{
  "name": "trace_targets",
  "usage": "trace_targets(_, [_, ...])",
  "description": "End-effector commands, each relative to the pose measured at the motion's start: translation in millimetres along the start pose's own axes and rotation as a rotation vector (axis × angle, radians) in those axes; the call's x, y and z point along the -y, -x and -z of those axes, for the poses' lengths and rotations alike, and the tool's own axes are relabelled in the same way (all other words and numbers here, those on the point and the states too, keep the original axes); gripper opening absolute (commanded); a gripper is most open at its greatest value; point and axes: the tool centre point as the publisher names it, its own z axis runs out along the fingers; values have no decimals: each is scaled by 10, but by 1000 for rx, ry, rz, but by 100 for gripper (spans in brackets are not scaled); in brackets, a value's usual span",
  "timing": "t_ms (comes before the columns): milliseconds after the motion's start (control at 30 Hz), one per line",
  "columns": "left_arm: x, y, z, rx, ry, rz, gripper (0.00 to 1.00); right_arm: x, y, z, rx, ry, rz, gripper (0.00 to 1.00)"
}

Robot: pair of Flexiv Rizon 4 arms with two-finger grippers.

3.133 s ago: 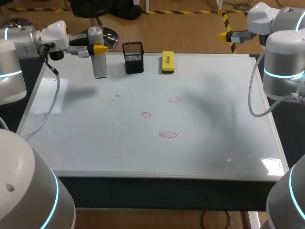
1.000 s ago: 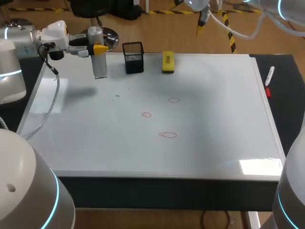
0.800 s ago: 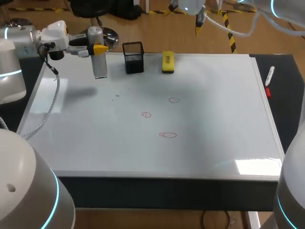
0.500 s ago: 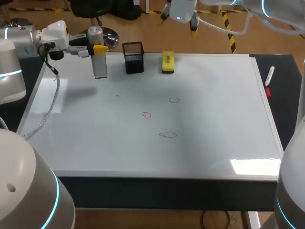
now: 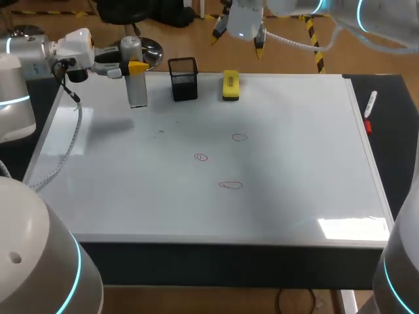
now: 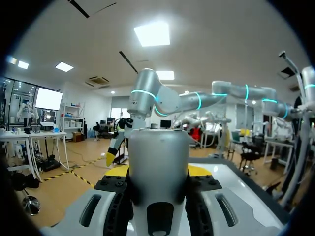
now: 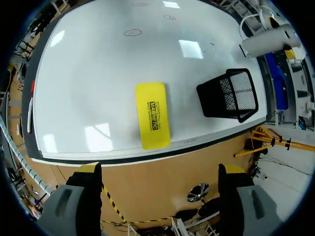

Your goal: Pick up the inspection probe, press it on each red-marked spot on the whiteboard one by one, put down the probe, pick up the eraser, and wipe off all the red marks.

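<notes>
The inspection probe [image 6: 158,147] fills the middle of the left wrist view, hiding all but slivers of the left tool's [image 6: 158,172] yellow tips and part of the room [image 6: 236,179] behind it. In the head view, the right arm [image 5: 281,6] is cut off at the upper edge. From the right wrist, the red marks [image 7: 132,33] are small but visible.

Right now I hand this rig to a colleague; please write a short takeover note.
Left end effector: shut on the probe, over the far left corner of the whiteboard.
Right end effector: open, empty, above the board's far edge, near the yellow eraser lying beside the black mesh holder.
Done: probe picked up.
Left: three red marks unwiped; whether they were pressed does not show. Then put down probe, take eraser, wipe.
</notes>
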Motion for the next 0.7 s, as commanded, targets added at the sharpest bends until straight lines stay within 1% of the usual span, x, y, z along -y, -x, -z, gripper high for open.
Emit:
trace_targets(33, [8,-4,2,1,-1,-2,0,-102,-4,-25,-2,10,47,100])
trace_targets(267, [8,-4,2,1,-1,-2,0,-232,-1,-106,-1,37,82,100])
trace_targets(333, [8,-4,2,1,-1,-2,0,-273,-8,-150,-17,56,87,100])
trace_targets(400, [8,-4,2,1,-1,-2,0,-309,-30,-235,-54,72,95,100])
trace_targets(433, [8,-4,2,1,-1,-2,0,-323,-41,-275,-72,66,98,100])
trace_targets(700, [8,-4,2,1,-1,-2,0,-395,-31,-419,-84,106,86,100])
